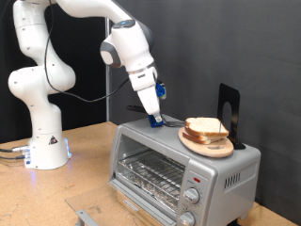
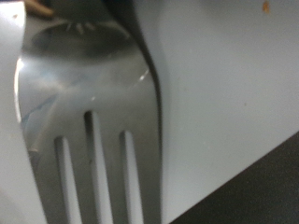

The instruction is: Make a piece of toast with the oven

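Observation:
The silver toaster oven (image 1: pixel 226 174) stands at the exterior view's lower right, its wire rack (image 1: pixel 150 174) showing at the front and its knobs (image 1: pixel 192 196) down the right side. Two slices of bread lie stacked on a round wooden plate (image 1: pixel 209 145) on the oven's roof. My gripper (image 1: pixel 154 119) points down at the roof's back left corner, to the left of the plate, its tips at a small dark thing there. The wrist view is filled by a slotted metal utensil blade (image 2: pixel 93 112) lying on the oven's pale roof (image 2: pixel 234 93), very close.
A black upright stand (image 1: pixel 229 113) sits on the oven's roof behind the plate. The white robot base (image 1: pixel 42 141) stands on the wooden table (image 1: pixel 85 188) at the exterior view's left. The grey handle of the oven's open door shows at the view's bottom edge.

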Controlling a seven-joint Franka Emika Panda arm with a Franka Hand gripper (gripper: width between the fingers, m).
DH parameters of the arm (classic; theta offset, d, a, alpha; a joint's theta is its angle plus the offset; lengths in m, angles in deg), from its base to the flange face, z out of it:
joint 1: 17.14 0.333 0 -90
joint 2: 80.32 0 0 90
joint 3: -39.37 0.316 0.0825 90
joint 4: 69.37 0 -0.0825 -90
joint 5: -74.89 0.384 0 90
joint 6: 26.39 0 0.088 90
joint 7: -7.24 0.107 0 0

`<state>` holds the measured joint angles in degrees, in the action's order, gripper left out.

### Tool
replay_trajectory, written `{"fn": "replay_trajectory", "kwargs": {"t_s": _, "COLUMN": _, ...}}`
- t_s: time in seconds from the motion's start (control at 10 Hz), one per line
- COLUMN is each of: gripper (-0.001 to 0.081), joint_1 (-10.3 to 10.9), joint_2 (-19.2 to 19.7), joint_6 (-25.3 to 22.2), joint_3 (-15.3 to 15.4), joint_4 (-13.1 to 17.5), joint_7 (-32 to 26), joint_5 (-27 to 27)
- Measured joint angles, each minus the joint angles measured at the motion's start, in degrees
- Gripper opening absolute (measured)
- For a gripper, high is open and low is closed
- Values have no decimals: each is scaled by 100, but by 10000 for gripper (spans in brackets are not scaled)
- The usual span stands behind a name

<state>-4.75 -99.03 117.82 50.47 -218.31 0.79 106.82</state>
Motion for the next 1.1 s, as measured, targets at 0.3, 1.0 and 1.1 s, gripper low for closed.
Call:
{"fn": "replay_trajectory", "kwargs": {"t_s": 0.3, "gripper": 808, "joint_1": -14, "joint_2": 2, "joint_6": -94, "joint_3": 9, "joint_4": -66, "joint_7": 114, "joint_5": -30}}
{"fn": "replay_trajectory", "kwargs": {"t_s": 1.0, "gripper": 701, "joint_1": -14, "joint_2": 6, "joint_6": -82, "joint_3": 14, "joint_4": -105, "joint_7": 114, "joint_5": -24}}
{"fn": "replay_trajectory", "kwargs": {"t_s": 1.1, "gripper": 554, "joint_1": -15, "joint_2": 6, "joint_6": -81, "joint_3": 13, "joint_4": -105, "joint_7": 114, "joint_5": -24}}
